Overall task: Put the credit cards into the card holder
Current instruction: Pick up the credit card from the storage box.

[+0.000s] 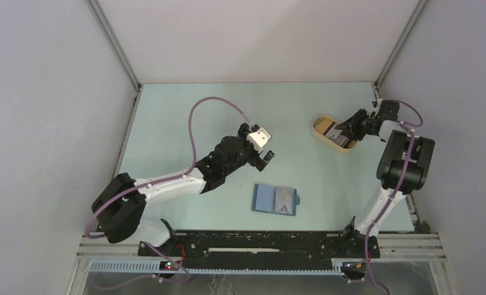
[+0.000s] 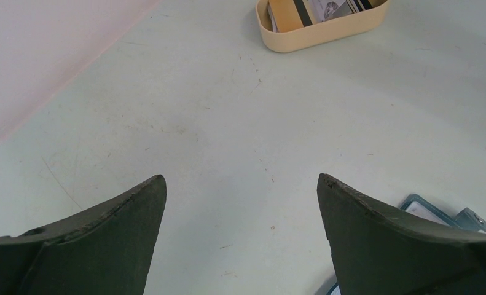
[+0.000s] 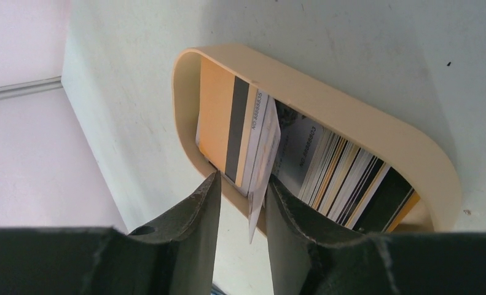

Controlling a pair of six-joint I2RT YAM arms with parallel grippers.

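Right fingers (image 3: 191, 233) narrowly apart astride one pale card (image 3: 268, 153) in tan tray (image 3: 363, 123), left fingers (image 2: 105, 239) wide, card holder (image 2: 434, 210) lying open in full view.

We see a tan oval tray (image 1: 319, 126) resting on the pale green bench (image 1: 185, 123) toward its far right corner, low-walled with rounded ends and lying at a slant to the bench edges. Up close the bench surface carries fine scratches and small dark specks, and plain whitish walls (image 1: 252, 37) close it in at the back and on both sides, meeting at aluminium corner posts (image 1: 114, 46). Along the near edge we make out a long black rail (image 1: 258, 249) running across the bench's width.
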